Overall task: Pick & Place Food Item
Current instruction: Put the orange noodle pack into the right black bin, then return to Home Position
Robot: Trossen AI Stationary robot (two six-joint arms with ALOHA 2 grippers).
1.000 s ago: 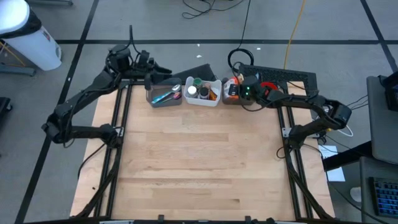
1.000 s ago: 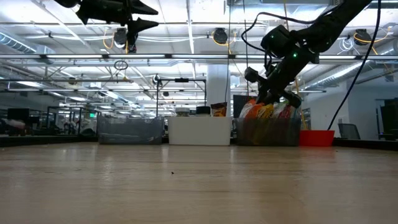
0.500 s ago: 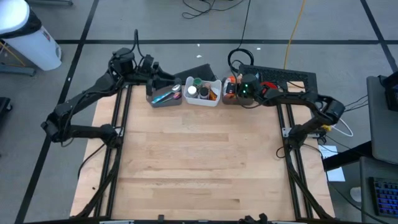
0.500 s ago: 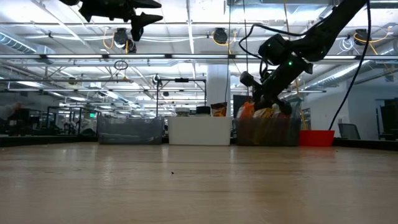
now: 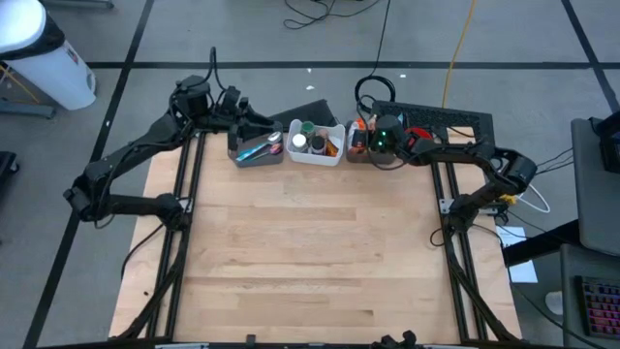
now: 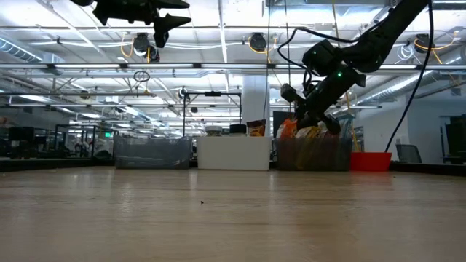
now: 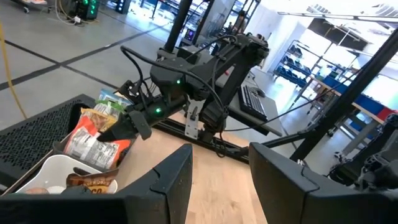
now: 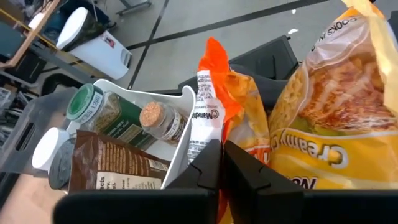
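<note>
Two claws are working at the far edge of the bench [image 5: 310, 252]. Right claw [image 8: 222, 163] is reaching into the dark bin [image 5: 360, 155] at the right end of the row, its fingers pressed together beside an orange snack packet [image 8: 214, 93]; whether they are pinching the packet cannot be told. A yellow pasta bag [image 8: 333, 106] is standing just beside the packet in the same bin. Adjacent, a white bin [image 5: 317, 143] is holding a green-lidded jar [image 8: 93, 107], a cork-stoppered jar [image 8: 163, 121] and a brown pouch [image 8: 115, 165]. Left claw [image 7: 221, 171] is hovering above the grey bin [image 5: 257, 149] at the left end of the row, its fingers spread and holding nothing.
</note>
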